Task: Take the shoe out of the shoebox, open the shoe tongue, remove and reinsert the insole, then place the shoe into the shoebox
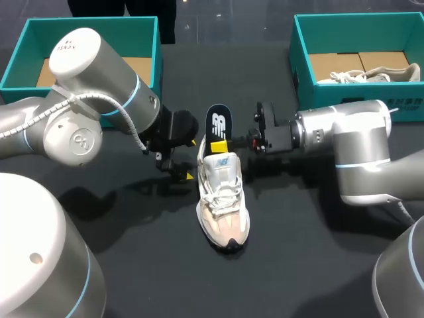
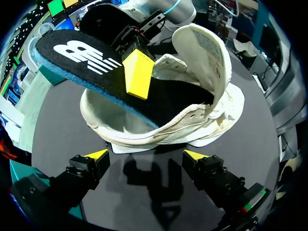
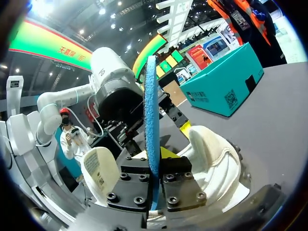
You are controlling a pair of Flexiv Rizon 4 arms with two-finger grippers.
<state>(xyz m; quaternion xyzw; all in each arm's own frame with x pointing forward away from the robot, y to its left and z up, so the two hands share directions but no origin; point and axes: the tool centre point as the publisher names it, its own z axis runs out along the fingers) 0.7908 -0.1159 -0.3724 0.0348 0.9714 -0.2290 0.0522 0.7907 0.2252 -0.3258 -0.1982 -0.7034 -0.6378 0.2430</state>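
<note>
Two teal cardboard shoeboxes point(image 1: 16, 59) stand behind as right gripper point(image 3: 154, 185) pinches black foam insole point(image 1: 216, 122) over white mesh sneaker point(image 1: 224, 205), left gripper point(image 2: 147, 154) open alongside.

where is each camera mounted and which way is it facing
Head view: fixed above and behind, looking down on the table; both arms enter from the sides, left gripper and right gripper meeting at the shoe.
Left wrist view: on the left wrist, looking between its open fingers into the shoe's opening.
Right wrist view: on the right wrist, looking along the insole clamped edge-on in its gripper, toward the left arm.
Shared: both wrist views show shoe, insole and the other gripper.
</note>
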